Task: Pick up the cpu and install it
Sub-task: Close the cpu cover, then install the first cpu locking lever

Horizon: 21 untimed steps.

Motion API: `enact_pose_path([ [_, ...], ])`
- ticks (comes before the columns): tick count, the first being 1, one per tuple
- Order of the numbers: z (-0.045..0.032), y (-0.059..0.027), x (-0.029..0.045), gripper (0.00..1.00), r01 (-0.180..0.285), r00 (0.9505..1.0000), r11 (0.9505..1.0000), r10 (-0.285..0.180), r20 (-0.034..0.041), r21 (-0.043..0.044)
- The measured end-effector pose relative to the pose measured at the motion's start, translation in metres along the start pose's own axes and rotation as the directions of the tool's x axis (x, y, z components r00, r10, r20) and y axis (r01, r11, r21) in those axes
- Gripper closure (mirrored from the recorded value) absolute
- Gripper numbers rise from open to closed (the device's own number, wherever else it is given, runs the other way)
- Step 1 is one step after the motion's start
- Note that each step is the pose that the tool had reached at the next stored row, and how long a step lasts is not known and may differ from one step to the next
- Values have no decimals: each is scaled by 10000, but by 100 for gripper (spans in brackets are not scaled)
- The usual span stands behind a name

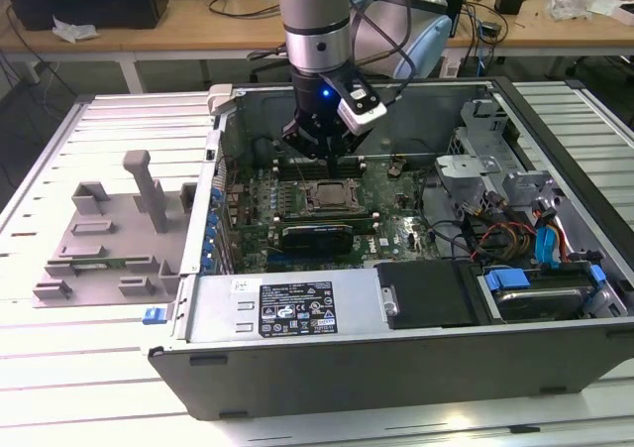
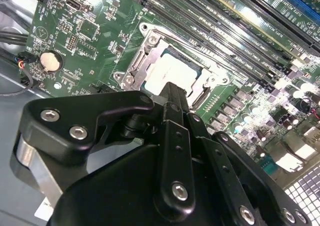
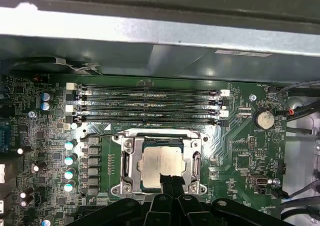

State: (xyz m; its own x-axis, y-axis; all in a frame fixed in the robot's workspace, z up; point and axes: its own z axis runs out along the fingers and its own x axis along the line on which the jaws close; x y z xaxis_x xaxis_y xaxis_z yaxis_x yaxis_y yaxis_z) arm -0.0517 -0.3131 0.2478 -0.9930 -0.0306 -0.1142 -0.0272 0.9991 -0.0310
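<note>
Cpu (image 3: 162,167) lies flat in its socket (image 3: 128,167) beside the memory slots (image 3: 150,105) — claw (image 3: 169,179) hangs right above, tips shut together & empty, over the chip's edge.

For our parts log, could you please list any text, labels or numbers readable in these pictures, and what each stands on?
Nothing can be quoted as read.
Black label on the computer case wall: print too small to read.
Motherboard white markings: too blurred to read.
cpu top: no legible marking.
</note>
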Motion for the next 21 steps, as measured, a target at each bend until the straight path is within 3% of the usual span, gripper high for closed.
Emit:
enact_pose_path([
  [13, 0, 0, 0, 89, 2, 10000, 10000, -2, -1, -1],
  [14, -13, 0, -2, 89, 0, 10000, 10000, 0, -2, 0],
  [16, -151, -5, -17, 89, 0, 10000, 10000, 0, -3, 0],
  [21, -161, -5, -19, 89, 1, 10000, 10000, -1, -2, -1],
])
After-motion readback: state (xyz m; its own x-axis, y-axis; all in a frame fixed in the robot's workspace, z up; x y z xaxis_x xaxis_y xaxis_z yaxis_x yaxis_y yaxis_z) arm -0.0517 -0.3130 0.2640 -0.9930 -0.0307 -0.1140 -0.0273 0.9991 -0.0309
